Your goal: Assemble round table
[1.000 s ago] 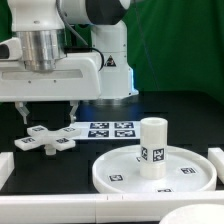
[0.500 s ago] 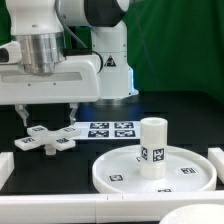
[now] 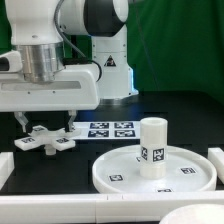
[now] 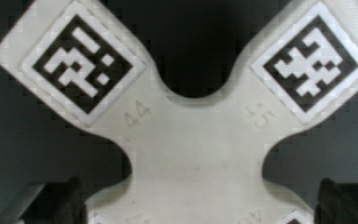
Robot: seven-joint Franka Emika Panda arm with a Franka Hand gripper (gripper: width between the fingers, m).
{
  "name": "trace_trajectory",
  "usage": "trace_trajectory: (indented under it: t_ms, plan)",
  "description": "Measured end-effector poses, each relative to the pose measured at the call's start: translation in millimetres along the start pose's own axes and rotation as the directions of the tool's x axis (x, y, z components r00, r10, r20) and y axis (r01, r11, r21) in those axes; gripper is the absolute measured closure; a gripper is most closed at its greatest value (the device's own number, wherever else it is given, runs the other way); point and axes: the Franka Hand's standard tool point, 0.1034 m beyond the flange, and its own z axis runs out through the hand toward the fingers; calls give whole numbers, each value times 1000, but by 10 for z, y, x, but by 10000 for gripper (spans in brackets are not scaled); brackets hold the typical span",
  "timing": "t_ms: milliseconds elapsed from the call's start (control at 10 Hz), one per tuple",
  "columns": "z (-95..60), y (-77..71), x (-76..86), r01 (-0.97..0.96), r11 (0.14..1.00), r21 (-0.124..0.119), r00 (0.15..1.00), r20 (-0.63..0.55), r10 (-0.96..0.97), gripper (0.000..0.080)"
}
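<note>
The white cross-shaped piece (image 3: 45,141) stands on its short peg on the black table at the exterior view's left. My gripper (image 3: 45,123) hangs just above it, open, one finger on each side. In the wrist view the cross-shaped piece (image 4: 190,140) fills the picture, two tagged arms spreading away, and my gripper (image 4: 194,206) straddles its centre with dark fingertips (image 4: 51,202) apart from its sides. The large round rimmed disc (image 3: 120,176) lies at the exterior view's right, with the short cylindrical leg (image 3: 152,147) standing upright on it.
The marker board (image 3: 111,130) lies flat behind the disc, beside the cross-shaped piece. White rails (image 3: 15,166) border the table at the front and sides. The arm's base (image 3: 112,60) stands at the back.
My gripper has come down toward the cross-shaped piece. The parts have not moved.
</note>
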Motion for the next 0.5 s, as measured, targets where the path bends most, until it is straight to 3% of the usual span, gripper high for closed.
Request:
trace_trajectory:
  t_ms: [500]
  plan:
    - [58,0,-34,0,1000,0,1000,12,0,151]
